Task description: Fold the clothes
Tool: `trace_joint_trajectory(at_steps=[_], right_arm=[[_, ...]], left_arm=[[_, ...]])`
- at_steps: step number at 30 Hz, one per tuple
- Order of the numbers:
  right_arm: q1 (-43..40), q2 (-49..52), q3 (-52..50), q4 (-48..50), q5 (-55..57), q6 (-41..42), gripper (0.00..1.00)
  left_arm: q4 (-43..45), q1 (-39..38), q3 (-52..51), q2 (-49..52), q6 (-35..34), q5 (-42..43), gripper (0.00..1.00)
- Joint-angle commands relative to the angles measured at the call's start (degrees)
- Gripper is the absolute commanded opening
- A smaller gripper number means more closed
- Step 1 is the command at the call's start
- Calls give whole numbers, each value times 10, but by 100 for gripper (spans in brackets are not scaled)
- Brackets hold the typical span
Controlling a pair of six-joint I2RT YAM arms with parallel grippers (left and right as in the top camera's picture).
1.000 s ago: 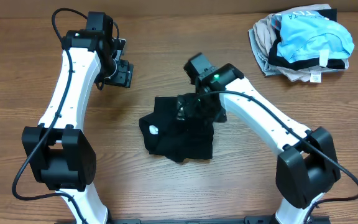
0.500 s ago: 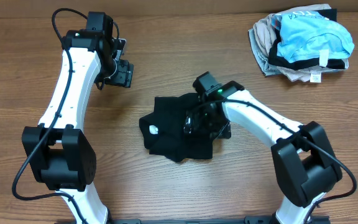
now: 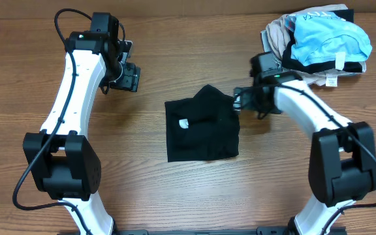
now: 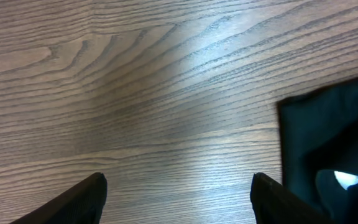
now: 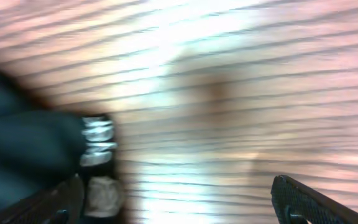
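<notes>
Right, the black garment (image 3: 201, 130) lay at the centre of the table (image 3: 175, 196) as a rough square, with a white patch (image 3: 184, 123) (tag or logo, couldn't tell) toward its 10 o'clock side. The right gripper (image 3: 241, 101) sat at the garment's 2 o'clock corner, just beside the hem. The wrist view was blurred, but the fingers read as spread wide over bare wood, with the cloth off at 9 o'clock, so it looked to be gripping nothing.

My read: partly folded. The next fold needed a clean pinch through all layers at one edge, carried low and straight across so the limp fabric wouldn't drag or bunch. The 2 o'clock corner humped up and wanted flattening first.

The left gripper (image 3: 128, 78) hovered wide and empty at the garment's 10 o'clock, well apart and free to pin the opposite edge. The light blue and beige bundle (image 3: 318, 42) sat at far 1 o'clock, near the right arm, a snag risk on any lift or swing.
</notes>
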Motion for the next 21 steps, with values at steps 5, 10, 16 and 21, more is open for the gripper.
trace_joint_trajectory(at_steps=[5, 10, 16, 21], right_arm=[[32, -29, 126, -84, -49, -31, 100], [127, -34, 166, -111, -61, 1, 100], [246, -21, 156, -90, -17, 65, 100], [313, 2, 151, -61, 69, 126, 100]], left_arm=[[26, 10, 12, -2, -10, -3, 75], [46, 37, 12, -2, -32, -4, 80], [50, 94, 12, -2, -70, -3, 83], [50, 135, 12, -2, -81, -3, 94]])
